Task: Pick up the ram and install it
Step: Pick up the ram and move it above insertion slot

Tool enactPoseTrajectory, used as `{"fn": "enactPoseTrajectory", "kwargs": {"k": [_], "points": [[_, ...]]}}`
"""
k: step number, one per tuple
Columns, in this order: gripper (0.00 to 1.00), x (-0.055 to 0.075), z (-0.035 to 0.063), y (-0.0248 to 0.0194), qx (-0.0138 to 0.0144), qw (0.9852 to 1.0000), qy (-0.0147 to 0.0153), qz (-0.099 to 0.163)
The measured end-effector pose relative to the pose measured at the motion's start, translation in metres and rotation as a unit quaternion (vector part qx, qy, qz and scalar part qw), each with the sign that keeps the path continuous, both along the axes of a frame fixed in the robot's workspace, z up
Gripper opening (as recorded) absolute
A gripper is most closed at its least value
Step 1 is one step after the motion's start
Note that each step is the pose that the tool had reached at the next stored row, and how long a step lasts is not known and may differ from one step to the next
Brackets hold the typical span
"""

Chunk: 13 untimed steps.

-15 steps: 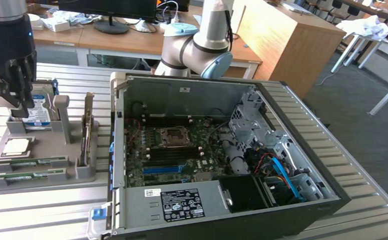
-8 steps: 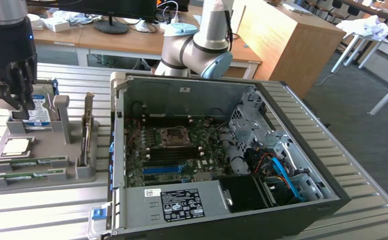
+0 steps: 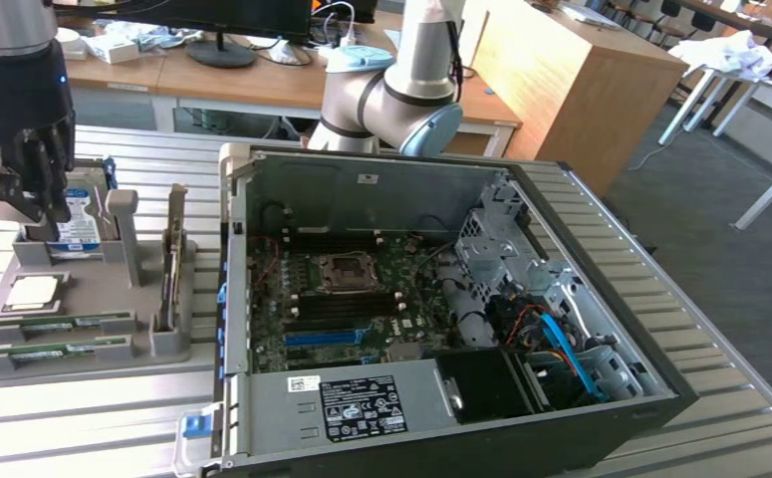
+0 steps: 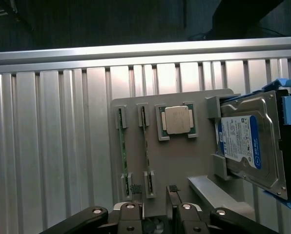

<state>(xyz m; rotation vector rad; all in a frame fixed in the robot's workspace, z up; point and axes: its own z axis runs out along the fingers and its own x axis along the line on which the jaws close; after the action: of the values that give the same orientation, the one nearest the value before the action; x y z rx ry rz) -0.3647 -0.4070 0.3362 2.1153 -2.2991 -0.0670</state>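
Two green ram sticks (image 3: 67, 322) (image 3: 56, 349) lie on edge in slots of a grey holder tray (image 3: 87, 366) at the exterior view's left. In the wrist view the same ram sticks (image 4: 121, 146) (image 4: 145, 146) run side by side on the tray (image 4: 184, 161). My black gripper (image 3: 34, 204) hangs above the tray, apart from both sticks. Its fingers (image 4: 135, 189) stand open around an empty gap, the gripper (image 4: 154, 190) sitting over the tray's end near one stick's tip. The open computer case (image 3: 519, 189) shows its motherboard (image 3: 346, 299).
On the tray also sit a square silver processor (image 4: 177, 119) (image 3: 34, 291) and a blue-labelled hard drive (image 4: 248, 146) (image 3: 78, 224) standing in a bracket. An upright post (image 3: 173, 269) rises at the tray's case side. The arm's base (image 3: 399, 95) stands behind the case on the slatted metal table (image 3: 80, 428).
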Motion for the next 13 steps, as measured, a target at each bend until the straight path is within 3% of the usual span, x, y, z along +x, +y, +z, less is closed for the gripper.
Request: {"fn": "enactPoseTrajectory", "kwargs": {"k": [13], "points": [[0.33, 0.0, -0.0062, 0.0, 0.0, 1.0, 0.0, 0.0]]}}
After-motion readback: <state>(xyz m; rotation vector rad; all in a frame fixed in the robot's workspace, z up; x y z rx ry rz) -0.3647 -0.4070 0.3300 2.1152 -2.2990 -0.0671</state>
